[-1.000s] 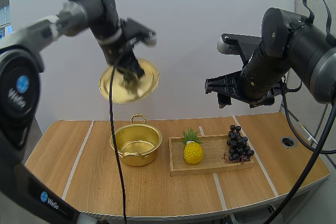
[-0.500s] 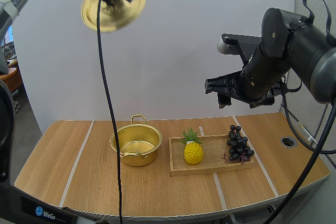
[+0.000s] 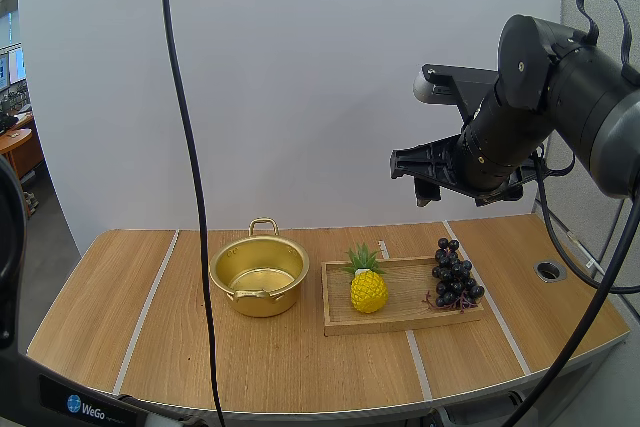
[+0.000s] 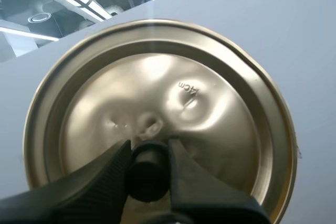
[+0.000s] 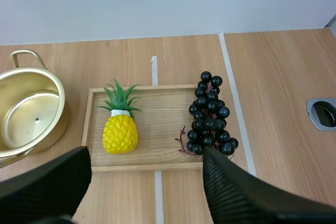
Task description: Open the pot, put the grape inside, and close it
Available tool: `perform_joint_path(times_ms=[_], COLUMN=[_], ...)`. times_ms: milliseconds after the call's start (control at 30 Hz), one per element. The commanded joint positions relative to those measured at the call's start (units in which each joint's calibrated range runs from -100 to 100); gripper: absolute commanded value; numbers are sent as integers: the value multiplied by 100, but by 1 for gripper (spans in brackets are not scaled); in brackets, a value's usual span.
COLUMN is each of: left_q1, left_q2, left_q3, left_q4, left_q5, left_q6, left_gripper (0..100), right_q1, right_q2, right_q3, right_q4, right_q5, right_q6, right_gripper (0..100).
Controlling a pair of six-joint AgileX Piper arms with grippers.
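The shallow rectangular wooden tray [image 5: 157, 124] sets the scene on the light wood table [image 3: 300, 367]. The bunch of dark purple grapes [image 5: 210, 116] lies at the tray's right end and spills over its right rim. A small yellow plastic pineapple [image 5: 120, 134] stands on the tray's left half. Just off the tray's left end sits the round gold metal pot [image 3: 262, 299], open and empty.

High above the tray and well off to its left, our left gripper [image 4: 148, 145] is clamped on the black knob [image 4: 147, 177] of the dented gold metal lid [image 4: 210, 108], fingers pinching it from both sides. Our right gripper [image 5: 146, 153] hovers high over the tray, fingers spread wide with nothing between them.

We judge the lid step done and the grape pick next. To do it well, we would shift the right gripper toward the tray's right end until the bunch sits squarely between the fingers. Then we would come straight down and close across the bunch's narrow width near the stem, keeping the tips off the tray's rim. The bunch is loose and lumpy, so a firm, central hold matters. We would lift it clear of the rim and pass above the pineapple toward the pot at the tray's left. The lid is best held high, out of that path.
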Motion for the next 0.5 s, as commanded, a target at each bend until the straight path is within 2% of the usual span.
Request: perform_joint_path(times_ms=[0, 233, 467], left_q1=[6, 6, 6], left_q2=[-36, -36, -36], left_q3=[-38, -38, -38], left_q4=[79, 79, 79], left_q5=[-365, -310, -329], left_q6=[-91, -91, -91], left_gripper=[0, 0, 0], right_q1=[-19, -19, -19], right_q2=[-33, 1, 688], right_q3=[18, 18, 18], right_q4=[42, -52, -777], right_q5=[32, 32, 188], right_q6=[-45, 52, 518], right_gripper=[100, 100, 100])
